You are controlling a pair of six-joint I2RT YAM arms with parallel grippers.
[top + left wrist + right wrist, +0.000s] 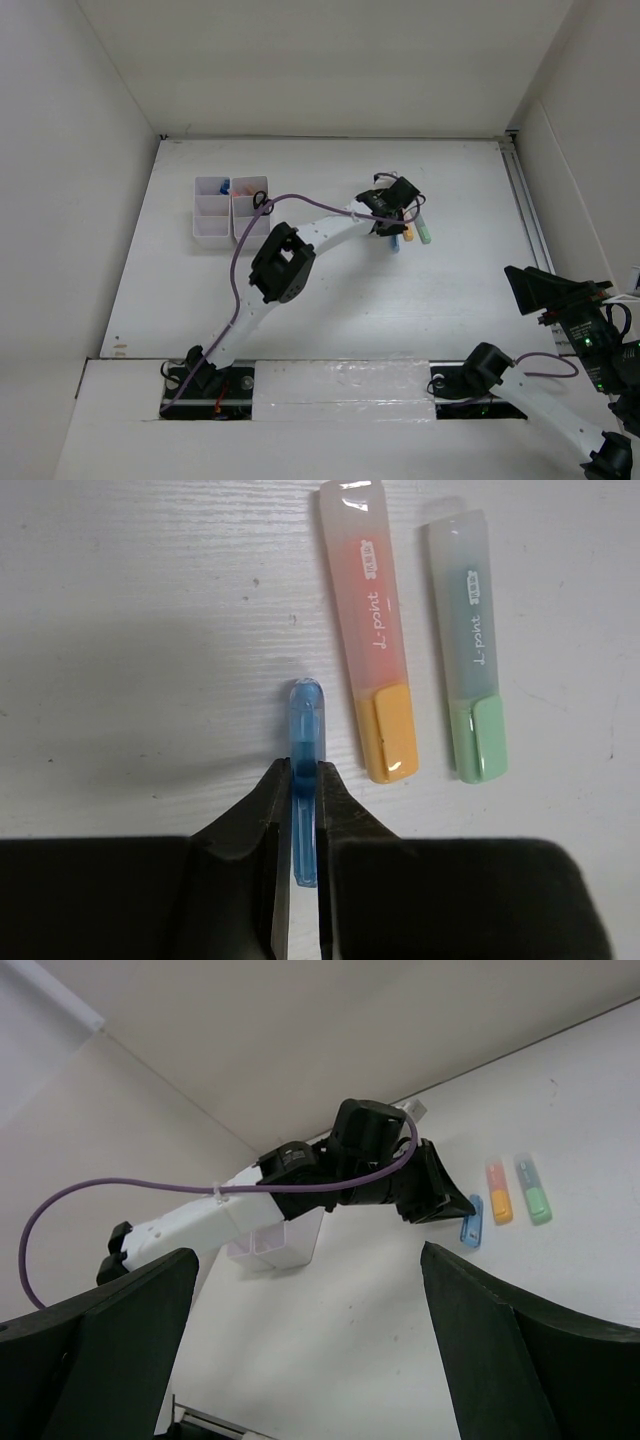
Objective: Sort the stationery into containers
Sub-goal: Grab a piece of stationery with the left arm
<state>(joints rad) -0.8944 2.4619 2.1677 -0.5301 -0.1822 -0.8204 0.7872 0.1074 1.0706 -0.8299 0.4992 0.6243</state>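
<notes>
My left gripper (pixel 300 782) is shut on the blue marker (pixel 303 720), which stands on its narrow edge between the fingers, at or just above the table. To its right the orange marker (pixel 372 630) and the green marker (pixel 470 640) lie flat, side by side. From above, the left gripper (pixel 392 232) is right of centre, over the markers. The white organizer (pixel 212 238) stands at the back left, with a blue-capped item (pixel 222 187) and black scissor handles (pixel 262 200) inside. My right gripper (pixel 530 290) is open and empty at the right edge.
White walls enclose the table on the left, back and right. The left arm (pixel 285 262) and its purple cable (pixel 290 198) stretch from the near edge past the organizer (pixel 285 1245). In the right wrist view the blue marker (pixel 471 1223) sits at the left gripper's tip.
</notes>
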